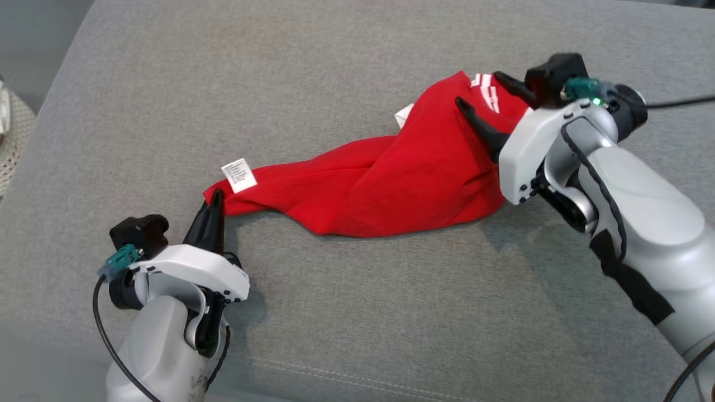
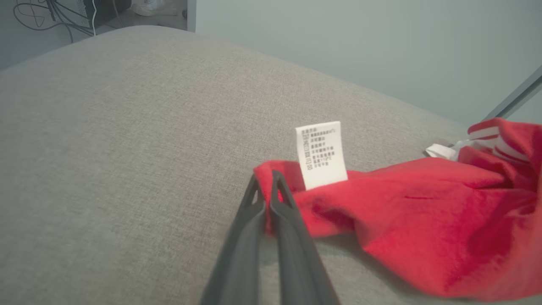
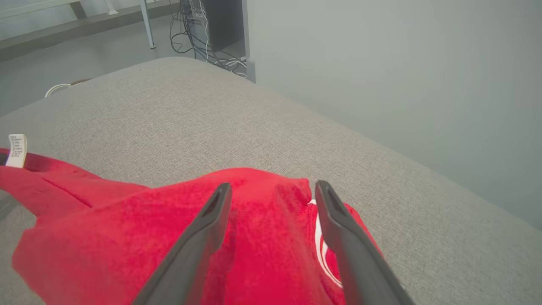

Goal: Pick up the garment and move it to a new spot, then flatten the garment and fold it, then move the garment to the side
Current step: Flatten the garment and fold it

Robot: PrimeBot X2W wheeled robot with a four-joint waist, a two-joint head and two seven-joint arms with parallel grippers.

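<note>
left gripper (image 1: 214, 202) at 7 o'clock of the head view, fingers pointing toward 12. jaws pressed together, pinching the narrow tip of the red garment (image 1: 391, 184). in the left wrist view we see a fold of red cloth caught between the two dark fingers (image 2: 292, 220), just beside a white care label (image 2: 322, 154) that stands at 1 o'clock of the fingertips.

right gripper (image 1: 480, 89) at 2 o'clock of the head view, fingers pointing toward 10. jaws spread wide, holding nothing. in the right wrist view the two fingers straddle a raised hump of the garment; we cannot tell whether the tips touch the cloth.

the garment lies on a grey cushion (image 1: 335, 67), near the middle of the head view. it runs from its thin pinched end at 8 o'clock to a broad bunched end at 2 o'clock, under the right gripper. it is creased and crumpled, not flat. white stripes (image 1: 487, 89) show at the broad end, between the right fingers. a second small white tag (image 1: 403, 116) pokes out at the garment's 12 o'clock edge.

a stitched seam (image 1: 335, 374) crosses the cushion at 6 o'clock.
</note>
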